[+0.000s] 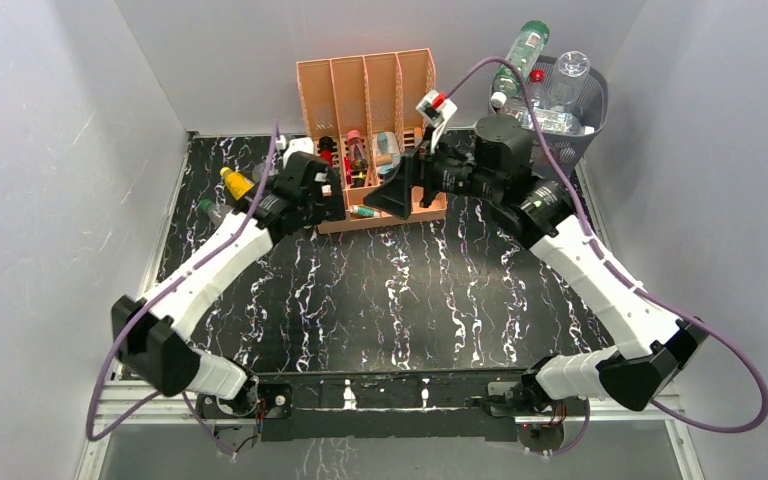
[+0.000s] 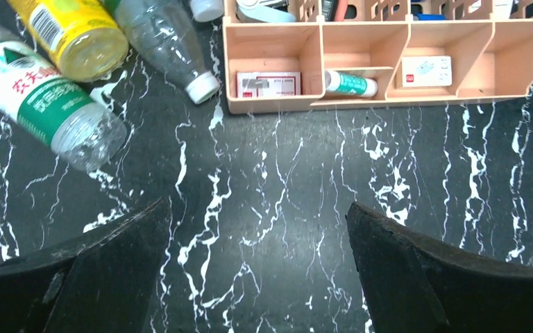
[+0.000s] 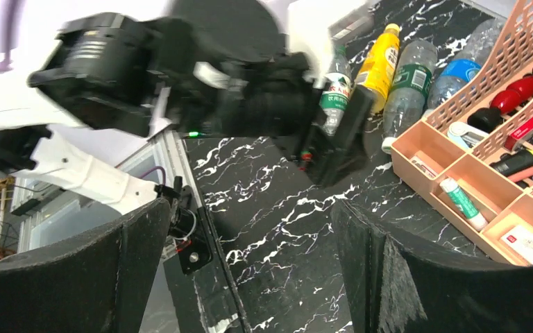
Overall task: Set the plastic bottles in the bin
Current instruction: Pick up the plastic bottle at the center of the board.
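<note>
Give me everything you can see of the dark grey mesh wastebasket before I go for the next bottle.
The dark grey round mesh wastebasket stands upright in the far right corner, right of the peach-orange file organizer. It has an open mesh wall under a solid rim, narrowing downward. It is already crowded: a green-tinted plastic bottle leans out over the rim, and a clear bottle pokes up beside it. The right arm hides its lower left side.
</note>
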`<action>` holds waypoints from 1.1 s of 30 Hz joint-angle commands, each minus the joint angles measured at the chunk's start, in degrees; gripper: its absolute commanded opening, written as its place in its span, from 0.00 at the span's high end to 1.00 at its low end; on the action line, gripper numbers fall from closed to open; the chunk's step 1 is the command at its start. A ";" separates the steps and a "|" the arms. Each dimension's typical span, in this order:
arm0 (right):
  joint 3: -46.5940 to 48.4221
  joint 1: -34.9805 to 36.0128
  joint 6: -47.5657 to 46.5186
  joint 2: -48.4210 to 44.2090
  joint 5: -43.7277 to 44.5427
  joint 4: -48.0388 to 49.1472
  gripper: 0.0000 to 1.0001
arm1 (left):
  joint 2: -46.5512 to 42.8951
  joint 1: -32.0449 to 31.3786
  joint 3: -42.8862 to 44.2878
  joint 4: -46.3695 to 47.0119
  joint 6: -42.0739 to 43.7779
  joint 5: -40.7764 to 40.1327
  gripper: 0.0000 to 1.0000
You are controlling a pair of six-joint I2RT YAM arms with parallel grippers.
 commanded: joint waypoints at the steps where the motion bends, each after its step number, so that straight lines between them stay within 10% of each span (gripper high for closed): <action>1: 0.09 3.15 -2.00 0.28 5.45 0.04 0.02 | -8.40 1.24 -7.00 -0.25 -2.43 -3.20 0.02; 21: -8.53 7.44 0.43 7.05 7.73 0.98 0.02 | -7.05 38.76 -19.64 5.28 -7.84 9.95 0.02; 33: -10.46 7.44 0.70 8.42 7.95 2.04 0.02 | 1.08 41.58 -19.51 11.11 -8.22 11.10 0.02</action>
